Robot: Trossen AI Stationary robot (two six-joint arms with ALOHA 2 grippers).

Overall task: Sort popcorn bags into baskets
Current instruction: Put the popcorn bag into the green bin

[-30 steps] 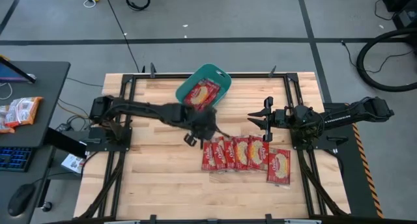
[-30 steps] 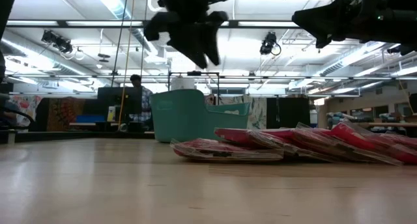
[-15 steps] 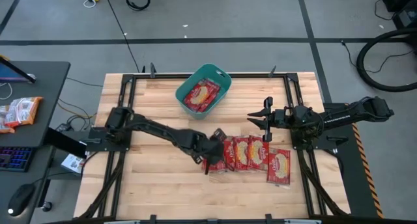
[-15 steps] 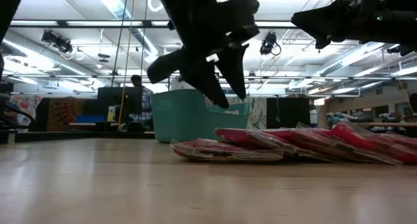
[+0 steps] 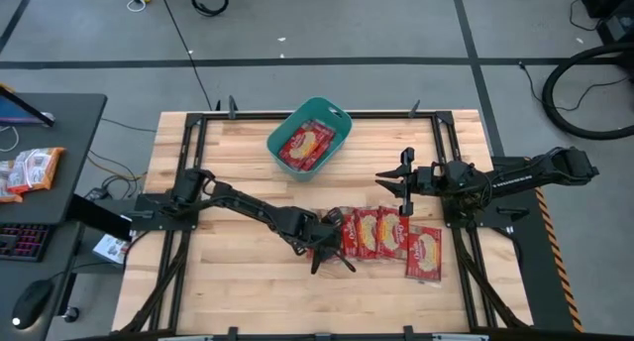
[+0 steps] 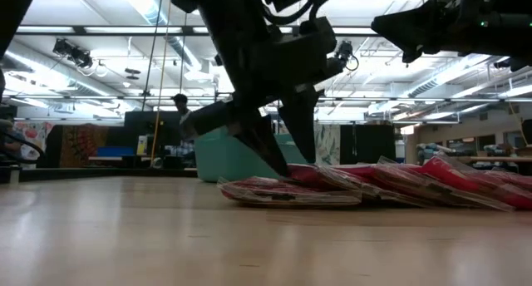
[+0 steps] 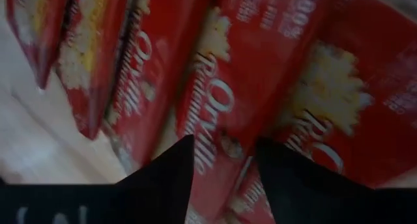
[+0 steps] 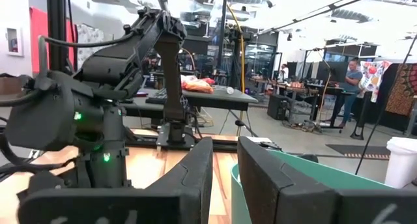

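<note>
Several red popcorn bags (image 5: 381, 237) lie in an overlapping row on the table's near right part, each leaning on its neighbour (image 6: 374, 182). Two more bags lie inside the teal basket (image 5: 332, 118) at the far middle of the table. My left gripper (image 5: 332, 252) is open and low over the row's left end (image 6: 298, 171). In the left wrist view its two fingers straddle red packet faces (image 7: 228, 87). My right gripper (image 5: 381, 182) waits open above the table, right of the basket and beyond the row (image 8: 225, 159). My left gripper comes from above, slanting down toward the table's right, fingers spread. In the low view one fingertip (image 6: 287, 175) meets the top face of the leftmost bags (image 6: 266, 186), which lie flat on the table. Whether the other finger touches a packet, I cannot tell.
Black frame rails (image 5: 188, 133) run along the table's edges. Bare wood (image 5: 228, 282) spreads left of the row. A desk to the left of the table carries an orange-and-white packet (image 5: 30, 168). People stand in the room behind (image 6: 179, 111).
My left gripper has swung from beside the basket toward the table's near edge and come down onto the left end of the packet row, staying open. The packets and the right arm have kept still.
</note>
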